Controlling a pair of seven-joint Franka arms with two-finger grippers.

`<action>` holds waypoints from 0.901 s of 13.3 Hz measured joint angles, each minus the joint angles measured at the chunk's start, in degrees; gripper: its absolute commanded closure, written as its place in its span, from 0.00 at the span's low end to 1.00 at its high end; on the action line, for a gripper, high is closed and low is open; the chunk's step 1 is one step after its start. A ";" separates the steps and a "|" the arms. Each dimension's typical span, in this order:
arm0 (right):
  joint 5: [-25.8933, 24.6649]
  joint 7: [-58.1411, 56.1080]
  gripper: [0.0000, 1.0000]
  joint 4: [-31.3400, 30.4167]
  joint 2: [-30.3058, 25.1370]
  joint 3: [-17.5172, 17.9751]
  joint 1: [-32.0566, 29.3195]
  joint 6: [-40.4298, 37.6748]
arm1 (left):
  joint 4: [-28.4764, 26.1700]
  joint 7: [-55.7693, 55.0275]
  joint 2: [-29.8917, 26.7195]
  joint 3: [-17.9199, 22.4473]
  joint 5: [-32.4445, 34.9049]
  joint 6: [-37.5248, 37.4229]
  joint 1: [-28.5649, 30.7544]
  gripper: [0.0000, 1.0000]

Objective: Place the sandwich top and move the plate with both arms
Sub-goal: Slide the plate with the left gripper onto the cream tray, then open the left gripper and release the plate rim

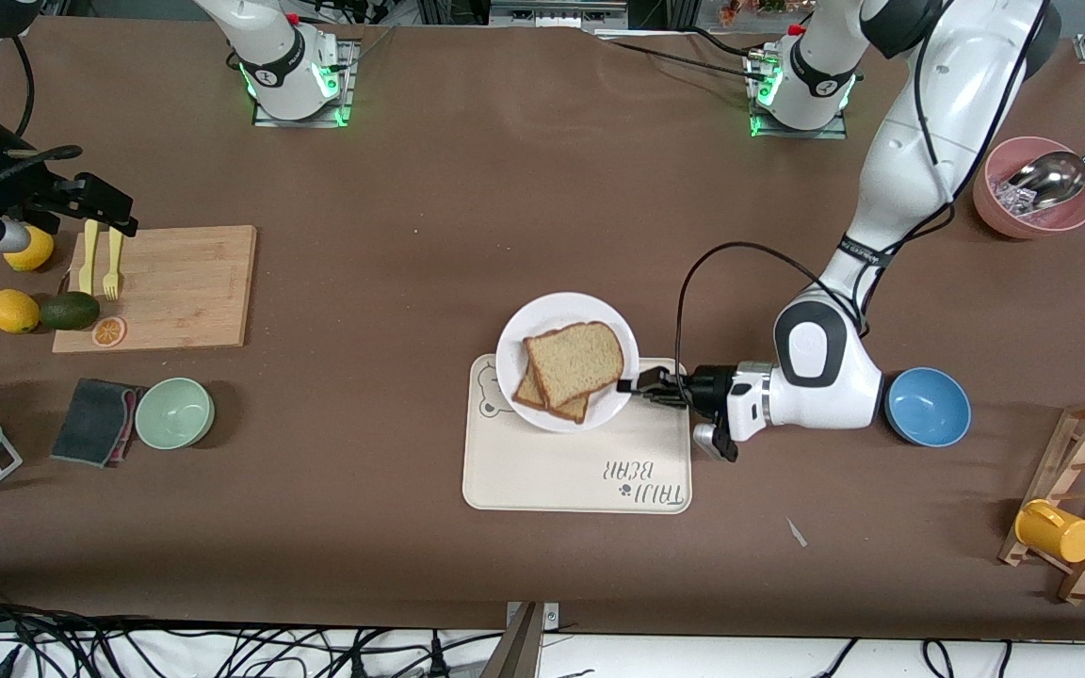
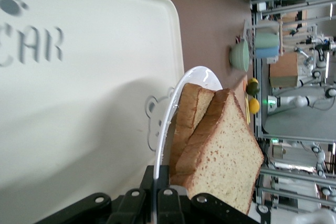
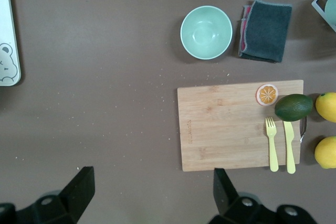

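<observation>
The tan bread slice with a brown crust [image 1: 576, 361] lies on another slice on the round white plate [image 1: 542, 320], which is held partly above the cream bear-print tray [image 1: 552, 471]. The left tool [image 1: 641, 384] pinches the plate's rim — probably to carry it. The right tool [image 3: 149, 192] waits, spread wide, over the wooden cutting board [image 1: 185, 282].

A robot lab: aluminium framing [image 2: 294, 129] and loose cables [image 1: 128, 650] surround the table [image 1: 411, 188].

I read "TAIJI BEAR" on the cream tray [image 1: 542, 476], printed upside down in the front view. The left wrist view shows only "CAR"-like letters of it.
</observation>
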 measured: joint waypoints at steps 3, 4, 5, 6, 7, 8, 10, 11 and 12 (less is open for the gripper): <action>0.00 0.00 0.00 0.10 -0.01 0.12 0.16 -1.43 | 4.33 -2.63 2.90 0.41 -0.14 2.74 0.04 1.00; 0.00 0.00 0.00 0.15 -0.01 0.12 0.16 -1.51 | 5.25 -3.12 3.58 0.46 -0.56 3.81 0.04 1.00; 0.00 0.00 0.00 0.25 -0.02 0.12 0.16 -1.53 | 5.81 -3.23 4.25 0.47 -0.79 4.56 0.04 1.00; 0.01 0.00 0.00 0.38 -0.01 0.12 0.16 -1.59 | 6.10 -3.22 4.94 0.47 -0.79 5.02 0.00 1.00; 0.01 0.00 0.00 0.47 -0.01 0.12 0.16 -1.62 | 6.16 -3.13 5.72 0.48 -0.79 5.72 -0.04 1.00; 0.01 0.00 0.00 0.52 -0.02 0.12 0.16 -1.64 | 6.23 -3.03 6.44 0.47 -0.79 6.29 -0.13 1.00; 0.01 0.00 0.00 0.53 -0.02 0.12 0.20 -1.66 | 6.38 -2.92 7.32 0.47 -0.79 6.63 -0.35 1.00; 0.01 0.00 0.00 0.53 -0.02 0.13 0.29 -1.67 | 6.50 -2.92 7.50 0.47 -0.79 6.65 -0.46 1.00; 0.01 0.00 0.00 0.53 -0.01 0.15 0.38 -1.68 | 6.63 -2.92 7.56 0.47 -0.79 6.65 -0.53 0.96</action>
